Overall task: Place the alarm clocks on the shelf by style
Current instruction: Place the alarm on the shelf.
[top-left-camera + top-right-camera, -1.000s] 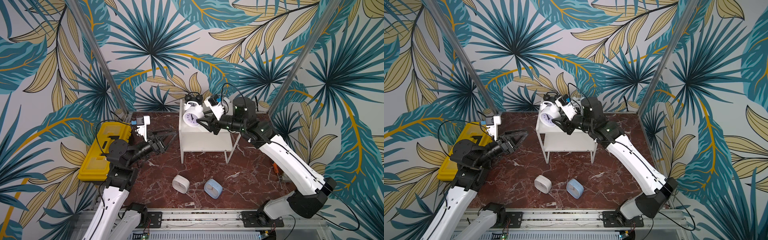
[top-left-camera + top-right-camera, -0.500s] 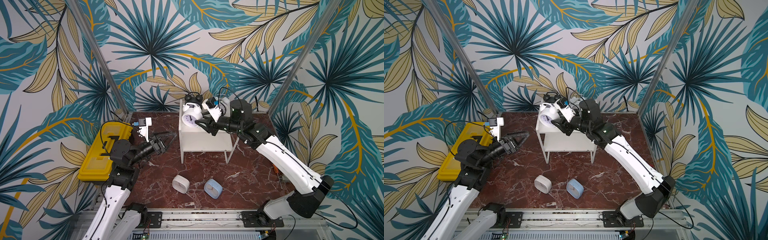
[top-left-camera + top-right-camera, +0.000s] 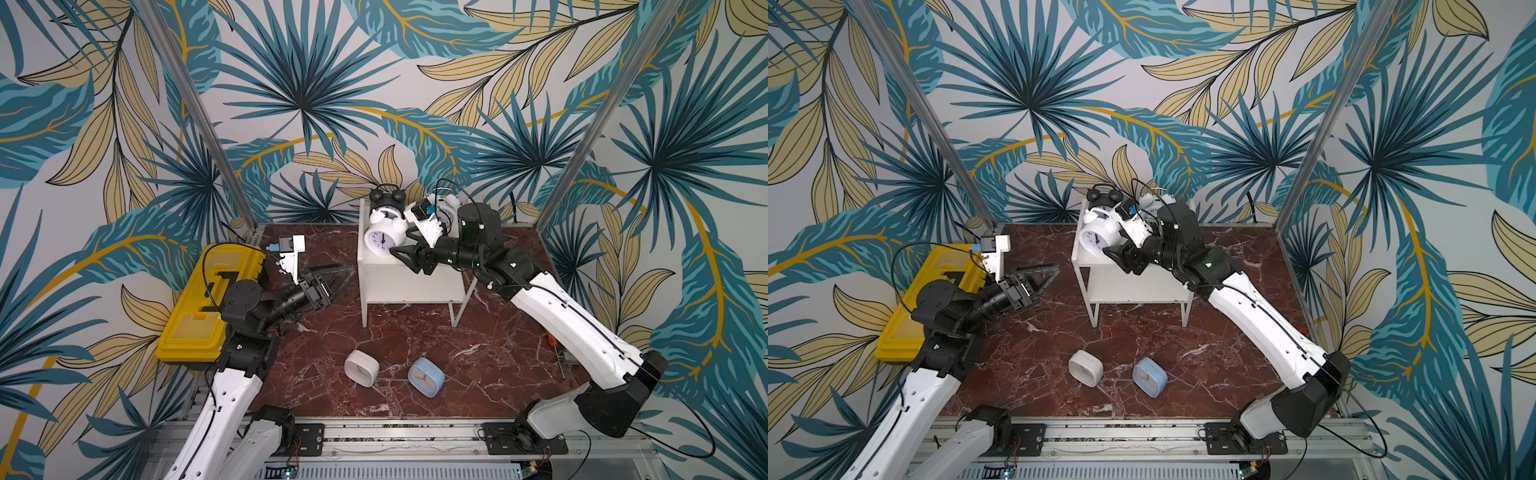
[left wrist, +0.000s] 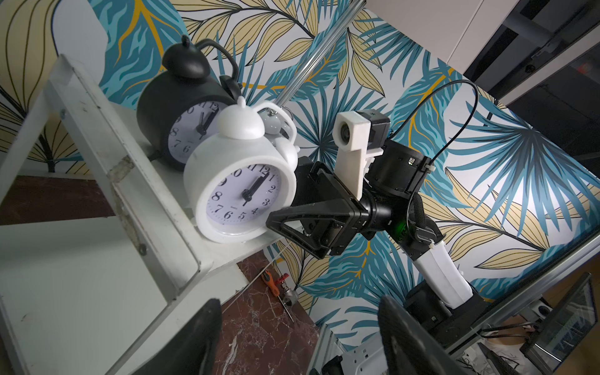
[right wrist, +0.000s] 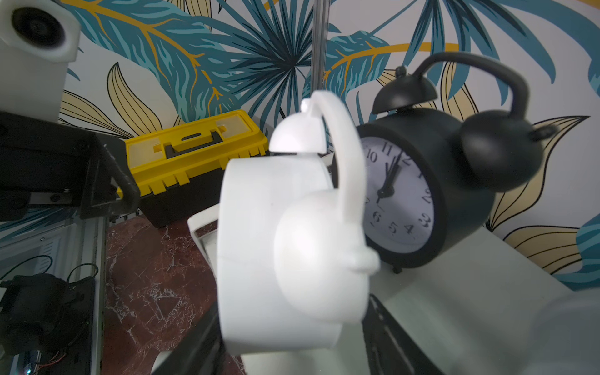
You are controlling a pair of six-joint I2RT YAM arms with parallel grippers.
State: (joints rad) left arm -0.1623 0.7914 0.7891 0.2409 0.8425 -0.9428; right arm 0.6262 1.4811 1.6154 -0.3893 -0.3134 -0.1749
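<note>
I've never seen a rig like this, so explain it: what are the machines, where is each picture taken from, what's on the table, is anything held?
Two robot arms stand at a marble table, each ending in a two-fingered gripper. Two pictures look down from one overhead camera pair; two come from cameras on the wrists. On the table: a white shelf, a yellow toolbox, and near the front a white square clock and a blue square clock. On the shelf top stand a black bell clock, a white bell clock and a half-hidden bell clock. The left gripper is open and empty. The right gripper has its jaws either side of the white bell clock; whether they grip it I cannot tell.
</note>
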